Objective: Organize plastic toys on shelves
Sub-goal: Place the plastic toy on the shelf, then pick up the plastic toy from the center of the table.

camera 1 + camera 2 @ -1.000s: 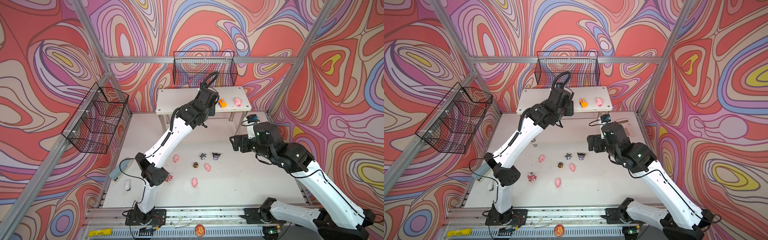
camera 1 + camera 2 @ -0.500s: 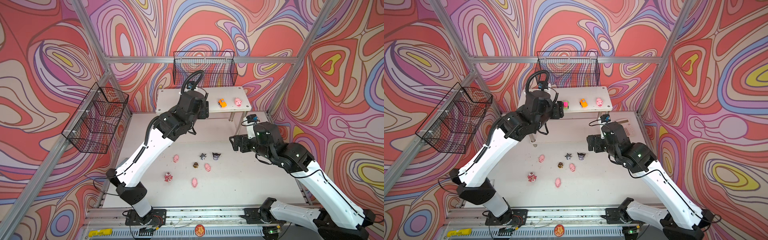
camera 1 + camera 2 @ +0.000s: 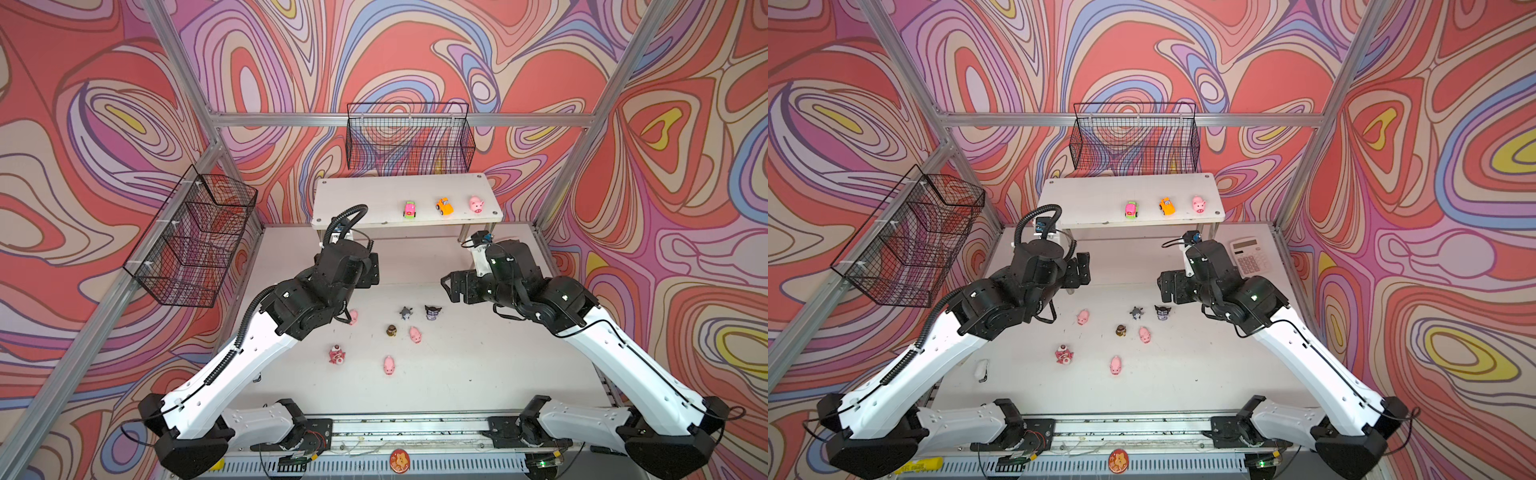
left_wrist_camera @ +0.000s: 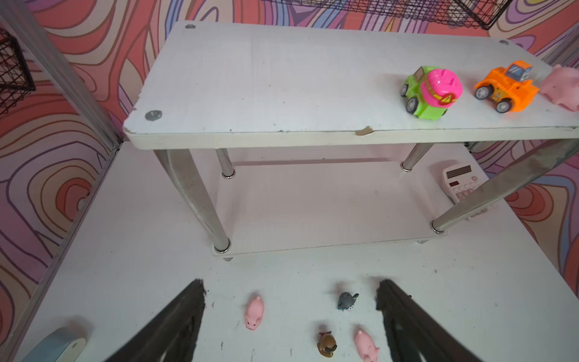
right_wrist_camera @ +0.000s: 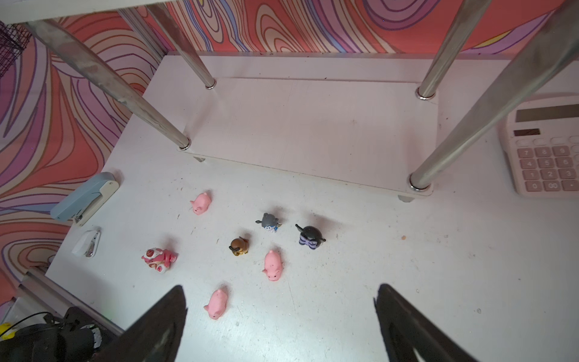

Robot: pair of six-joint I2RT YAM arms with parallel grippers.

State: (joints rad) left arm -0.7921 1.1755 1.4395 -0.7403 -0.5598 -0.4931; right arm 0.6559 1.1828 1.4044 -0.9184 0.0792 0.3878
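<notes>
White counter carried one two-tier white rack on chrome legs; two black wire baskets hung on the walls. Left fingers and right fingers stood apart, holding nothing. Top board held three plastic toys: pink-green car, orange car, one pink pig. Counter held seven: three pink pigs, one pink bear, one brown figure, one grey figure, one dark horned figure.

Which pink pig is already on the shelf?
The pig at the end of the top board, beside the orange car. The other three pigs lie on the table.
</notes>
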